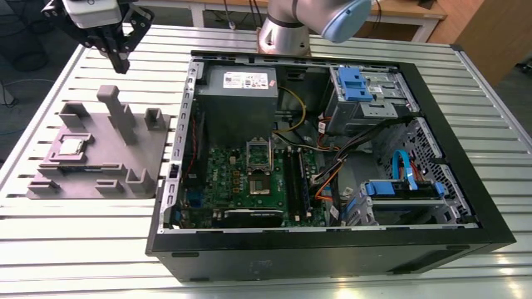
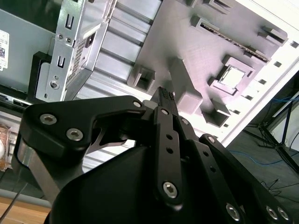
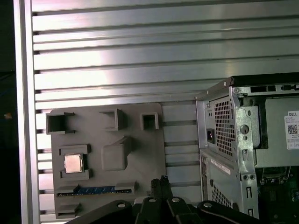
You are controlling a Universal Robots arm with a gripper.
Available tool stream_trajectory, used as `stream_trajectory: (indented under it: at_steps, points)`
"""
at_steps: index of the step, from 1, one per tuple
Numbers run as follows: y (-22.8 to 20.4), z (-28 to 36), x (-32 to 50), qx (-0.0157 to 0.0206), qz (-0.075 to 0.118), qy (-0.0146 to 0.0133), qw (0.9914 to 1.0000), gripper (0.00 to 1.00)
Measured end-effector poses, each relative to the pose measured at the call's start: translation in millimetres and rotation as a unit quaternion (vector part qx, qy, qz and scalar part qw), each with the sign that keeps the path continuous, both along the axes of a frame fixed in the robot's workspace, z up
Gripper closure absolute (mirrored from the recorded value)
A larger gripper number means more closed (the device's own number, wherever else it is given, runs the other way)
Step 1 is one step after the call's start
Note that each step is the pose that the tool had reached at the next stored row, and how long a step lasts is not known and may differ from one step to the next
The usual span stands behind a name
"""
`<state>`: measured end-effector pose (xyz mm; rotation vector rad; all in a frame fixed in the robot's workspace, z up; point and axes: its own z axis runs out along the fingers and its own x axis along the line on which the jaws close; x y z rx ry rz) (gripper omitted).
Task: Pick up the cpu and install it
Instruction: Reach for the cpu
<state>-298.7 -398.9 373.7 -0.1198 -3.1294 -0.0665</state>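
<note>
**Status: cpu (image 1: 70, 146) in fixture (image 1: 154, 146), gripper (image 1: 121, 62) empty**

Gripper:
- Fingers pressed together, with nothing between them.
- Suspended over the slatted metal table (image 1: 83, 249) near the far end of the grey fixture, at the exterior view's left.
- Well apart from the cpu.

Cpu:
- Lying flat, silver top up, in a square recess of the fixture.
- Also in the first wrist view as cpu (image 3: 73, 163), with a blue strip (image 3: 93, 190) in a slot of the fixture nearby.

Computer case (image 1: 332, 255):
- Lying open on the table, just beside the fixture.
- Green motherboard (image 1: 224, 180) inside, with the metal-framed socket (image 1: 260, 185) uncovered and vacant.

Markings:
- White printed label (image 1: 241, 80) on the power supply (image 1: 237, 106).
- Further label with a code square (image 3: 293, 126) in the first wrist view.
</note>
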Motion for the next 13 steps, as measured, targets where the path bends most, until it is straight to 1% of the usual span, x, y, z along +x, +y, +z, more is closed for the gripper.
stream_trajectory:
  at_steps: [6, 13]
  points:
    - [0.0, -0.6, -6.0, 0.0, 0.0, 0.0012, 1.0, 0.9]
    - [0.0, -1.2, -13.0, 0.0, 0.0, 0.002, 1.0, 0.9]
